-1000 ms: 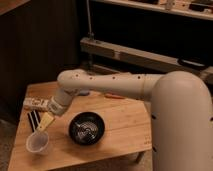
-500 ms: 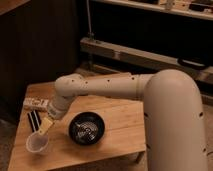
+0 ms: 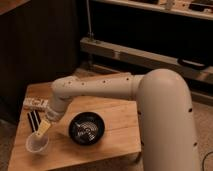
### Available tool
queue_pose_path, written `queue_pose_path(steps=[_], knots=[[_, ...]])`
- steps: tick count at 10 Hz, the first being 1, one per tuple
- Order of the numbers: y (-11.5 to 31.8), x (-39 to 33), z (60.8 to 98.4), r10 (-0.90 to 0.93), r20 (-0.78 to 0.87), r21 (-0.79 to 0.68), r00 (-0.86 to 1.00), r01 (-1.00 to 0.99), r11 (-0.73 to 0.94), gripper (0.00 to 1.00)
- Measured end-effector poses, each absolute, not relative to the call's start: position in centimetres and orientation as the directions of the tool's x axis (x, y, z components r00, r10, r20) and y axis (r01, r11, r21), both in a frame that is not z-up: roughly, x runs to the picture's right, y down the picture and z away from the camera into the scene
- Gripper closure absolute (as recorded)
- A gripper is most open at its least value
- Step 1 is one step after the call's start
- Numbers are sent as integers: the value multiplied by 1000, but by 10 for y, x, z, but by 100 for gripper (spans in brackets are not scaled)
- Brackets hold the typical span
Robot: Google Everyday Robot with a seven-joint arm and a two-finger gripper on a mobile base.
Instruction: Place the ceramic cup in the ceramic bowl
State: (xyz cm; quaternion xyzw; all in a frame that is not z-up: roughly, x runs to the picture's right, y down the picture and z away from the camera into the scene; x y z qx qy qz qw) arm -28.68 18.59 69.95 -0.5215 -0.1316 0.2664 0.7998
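The ceramic cup (image 3: 37, 144), small and white, stands upright near the front left corner of the wooden table (image 3: 117, 135). The ceramic bowl (image 3: 86, 128), black with pale rings inside, sits on the table just right of the cup, apart from it. My gripper (image 3: 43, 128) hangs from the pale arm (image 3: 95, 90) and points down-left, with its tip at the cup's upper right rim. The bowl holds nothing.
A white flat box (image 3: 35, 103) lies at the table's left edge behind the gripper. A dark striped item (image 3: 34, 120) lies next to it. A dark cabinet and a metal shelf frame (image 3: 145, 55) stand behind the table.
The arm has shifted slightly and the gripper has stayed at the cup's rim. The cup and bowl have not moved.
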Motion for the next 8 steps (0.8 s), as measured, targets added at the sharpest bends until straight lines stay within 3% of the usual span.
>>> queue_pose_path(steps=[8], knots=[[200,-296,720,545,-78,-909,835,-284,306,20]])
